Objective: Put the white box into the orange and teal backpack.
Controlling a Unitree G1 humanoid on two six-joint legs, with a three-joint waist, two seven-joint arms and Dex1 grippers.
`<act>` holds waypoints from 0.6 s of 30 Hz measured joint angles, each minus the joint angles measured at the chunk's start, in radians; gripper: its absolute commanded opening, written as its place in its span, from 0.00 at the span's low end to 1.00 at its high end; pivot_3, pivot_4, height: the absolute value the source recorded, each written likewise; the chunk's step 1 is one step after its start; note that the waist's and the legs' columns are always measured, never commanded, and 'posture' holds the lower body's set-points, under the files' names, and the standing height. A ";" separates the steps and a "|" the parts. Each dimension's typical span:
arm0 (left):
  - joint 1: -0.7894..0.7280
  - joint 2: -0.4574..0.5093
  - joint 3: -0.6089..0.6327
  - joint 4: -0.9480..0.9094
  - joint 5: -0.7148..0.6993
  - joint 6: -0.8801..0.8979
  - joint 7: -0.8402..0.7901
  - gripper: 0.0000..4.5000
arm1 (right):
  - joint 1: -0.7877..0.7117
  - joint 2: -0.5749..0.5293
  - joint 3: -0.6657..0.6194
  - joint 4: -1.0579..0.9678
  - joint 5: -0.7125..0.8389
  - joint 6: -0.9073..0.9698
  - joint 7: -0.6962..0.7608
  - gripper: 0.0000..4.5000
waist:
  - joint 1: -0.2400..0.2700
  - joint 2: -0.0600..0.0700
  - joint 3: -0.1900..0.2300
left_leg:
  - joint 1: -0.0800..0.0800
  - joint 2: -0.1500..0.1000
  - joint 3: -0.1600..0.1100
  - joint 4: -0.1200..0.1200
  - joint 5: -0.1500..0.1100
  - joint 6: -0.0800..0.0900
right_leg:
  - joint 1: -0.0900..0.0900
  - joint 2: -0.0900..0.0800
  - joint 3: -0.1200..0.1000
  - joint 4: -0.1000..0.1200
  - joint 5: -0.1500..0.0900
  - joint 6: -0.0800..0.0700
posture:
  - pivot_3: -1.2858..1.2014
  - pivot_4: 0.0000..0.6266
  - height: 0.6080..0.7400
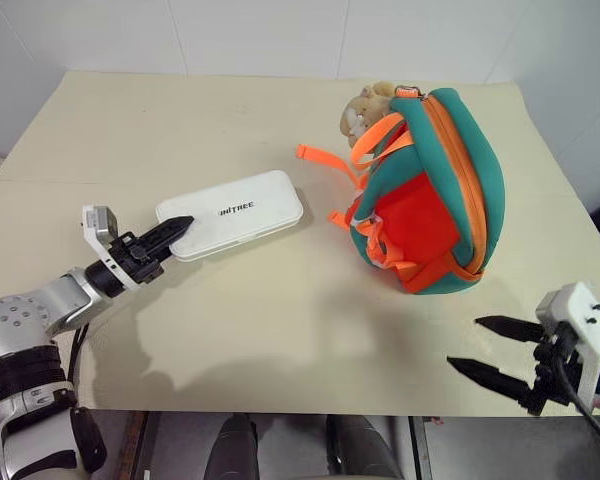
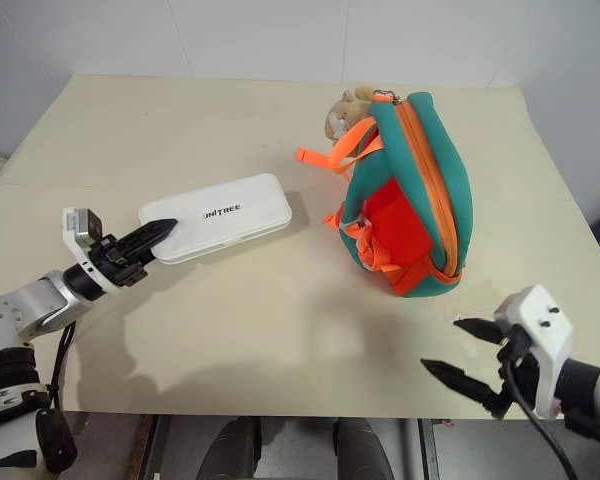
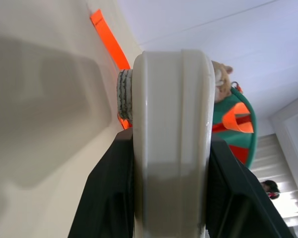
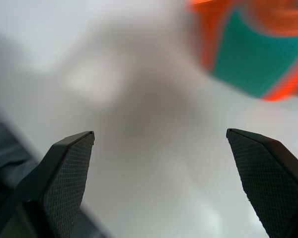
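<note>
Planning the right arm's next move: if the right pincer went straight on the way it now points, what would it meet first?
Probably bare table. The open right pincer aims toward the robot's left, across the near part of the tabletop, passing in front of the backpack. Depth is hard to judge.

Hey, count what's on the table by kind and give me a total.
Box: 1
Backpack: 1
Plush toy, on the backpack: 1
Total: 3
</note>
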 measured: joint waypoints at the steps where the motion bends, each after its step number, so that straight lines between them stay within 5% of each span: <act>1: 0.009 0.003 0.009 -0.009 -0.009 0.010 0.003 0.29 | -0.010 0.000 0.016 -0.018 0.028 -0.001 -0.007 1.00 | 0.001 0.000 0.000 | 0.000 0.000 0.000 0.000 0.000 0.000 | 0.000 0.000 0.000 0.000 0.000 0.000 | 0.52 0.24 1.00; 11: 0.122 0.089 0.090 -0.183 -0.099 0.041 0.010 0.29 | -0.491 0.127 0.374 0.014 0.314 -0.095 -0.419 1.00 | 0.001 -0.004 0.000 | 0.000 0.000 0.000 0.002 0.000 0.000 | 0.000 0.000 0.000 0.000 0.002 -0.001 | 0.52 0.24 1.00; 18: 0.185 0.176 0.128 -0.268 -0.114 0.025 -0.046 0.29 | -0.688 0.242 0.564 0.110 0.270 -0.117 -0.673 1.00 | 0.003 -0.004 0.000 | -0.001 0.000 0.000 -0.003 0.000 0.000 | -0.002 -0.001 0.000 -0.001 0.000 -0.003 | 0.52 0.24 1.00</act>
